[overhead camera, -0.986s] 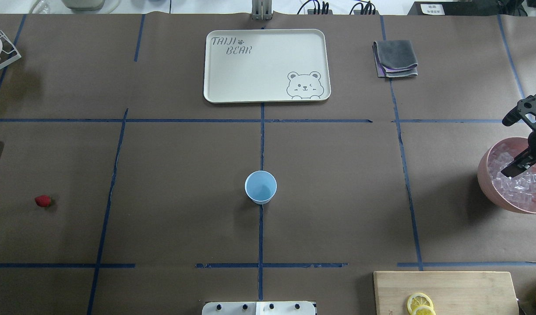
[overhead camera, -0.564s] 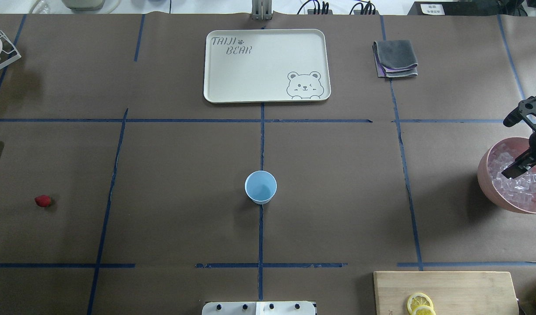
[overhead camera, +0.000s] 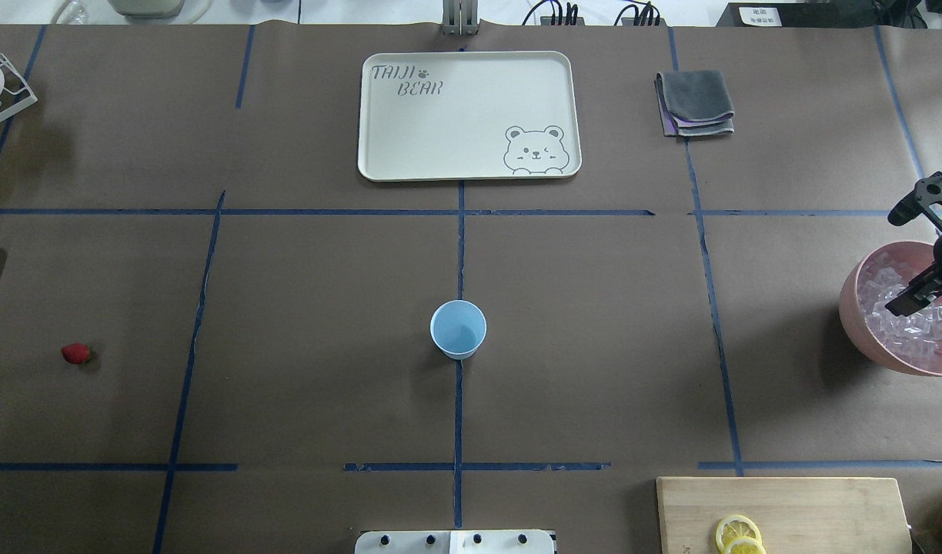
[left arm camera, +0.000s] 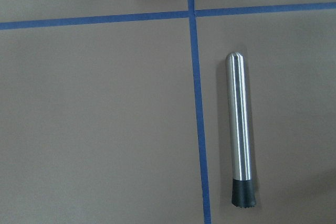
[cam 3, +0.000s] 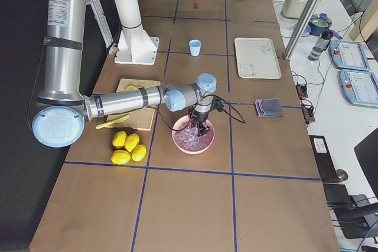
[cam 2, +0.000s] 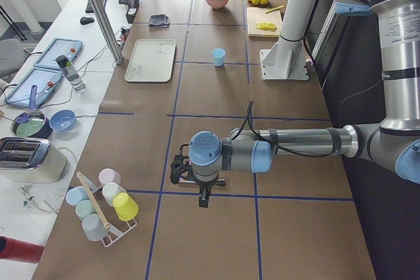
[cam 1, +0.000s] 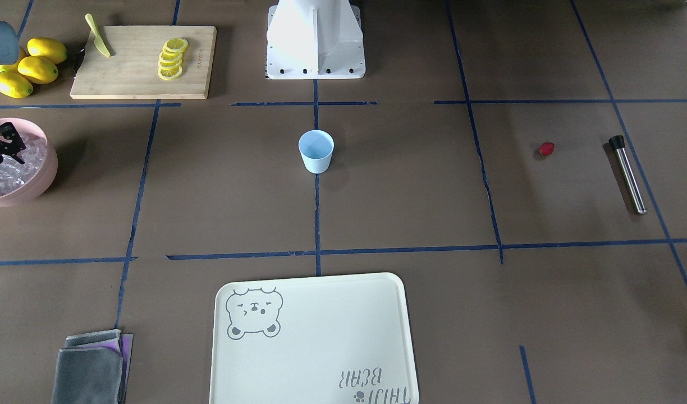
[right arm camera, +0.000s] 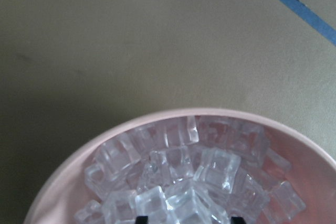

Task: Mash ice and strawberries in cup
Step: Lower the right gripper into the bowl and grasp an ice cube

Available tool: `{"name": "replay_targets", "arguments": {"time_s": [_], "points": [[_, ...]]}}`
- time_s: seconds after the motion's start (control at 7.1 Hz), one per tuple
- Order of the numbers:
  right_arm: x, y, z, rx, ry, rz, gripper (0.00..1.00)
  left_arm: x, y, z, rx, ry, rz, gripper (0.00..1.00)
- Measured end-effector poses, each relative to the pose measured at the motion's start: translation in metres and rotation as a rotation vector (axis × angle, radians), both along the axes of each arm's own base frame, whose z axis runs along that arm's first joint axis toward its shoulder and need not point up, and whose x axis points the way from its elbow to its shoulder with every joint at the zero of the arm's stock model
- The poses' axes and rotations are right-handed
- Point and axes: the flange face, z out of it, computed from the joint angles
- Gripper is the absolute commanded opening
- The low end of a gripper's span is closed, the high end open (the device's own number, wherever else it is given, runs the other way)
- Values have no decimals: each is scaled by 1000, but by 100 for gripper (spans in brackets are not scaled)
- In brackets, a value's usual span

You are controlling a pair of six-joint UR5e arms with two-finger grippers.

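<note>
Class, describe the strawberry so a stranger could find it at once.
Start at the pale-blue cup at the centre of the table and go towards the robot's left. The strawberry lies alone, just short of a steel rod: the only small red thing there.

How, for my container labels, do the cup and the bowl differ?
The cup is pale blue; the bowl is pink. The cup is far smaller than the bowl. The cup is empty; the bowl holds ice. Both stand upright and open-topped.
</note>
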Motion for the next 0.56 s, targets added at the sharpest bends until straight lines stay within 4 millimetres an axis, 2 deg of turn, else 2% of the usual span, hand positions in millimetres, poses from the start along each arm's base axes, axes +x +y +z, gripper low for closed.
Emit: {"name": "replay_targets", "arguments": {"time_s": [0.14, 0.56], "points": [[0, 0, 0, 0, 0, 0, 2, 0, 0, 0, 0, 0, 0, 100], [2, 1, -4, 7, -3, 3, 0, 0, 0, 0, -1, 1, -1, 100]]}}
